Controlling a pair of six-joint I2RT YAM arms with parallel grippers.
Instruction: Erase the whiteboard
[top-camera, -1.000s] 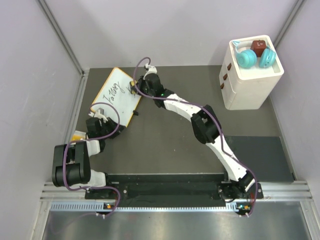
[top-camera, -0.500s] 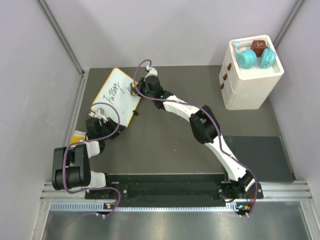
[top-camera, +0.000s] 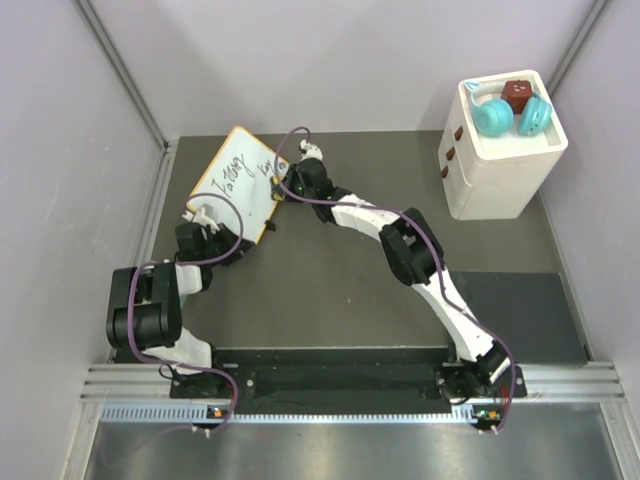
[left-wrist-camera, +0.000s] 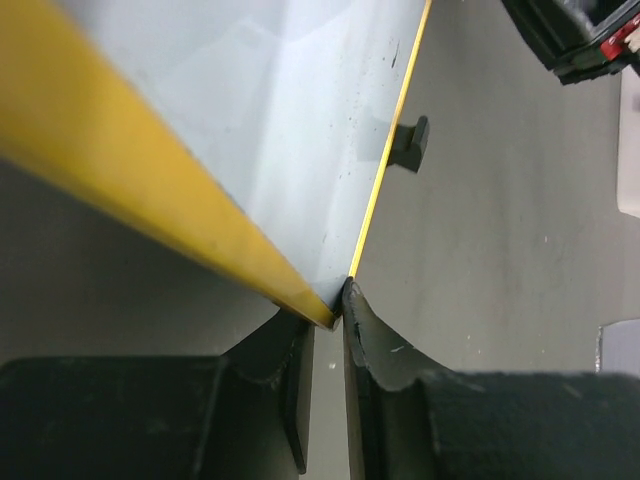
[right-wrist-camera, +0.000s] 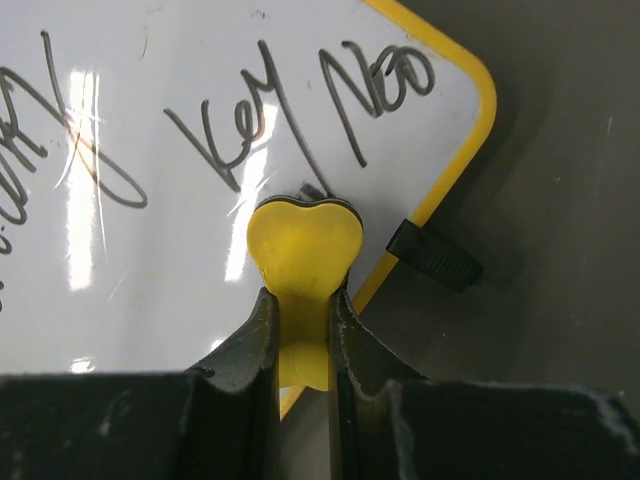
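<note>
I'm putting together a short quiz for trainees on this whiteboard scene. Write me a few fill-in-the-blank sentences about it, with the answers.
The left gripper has its jaws shut on a ____ of the whiteboard. The right gripper has its jaws shut on a ____ piece. The handwritten marks on the whiteboard are ____.
Missing words: corner; yellow; black.
</note>
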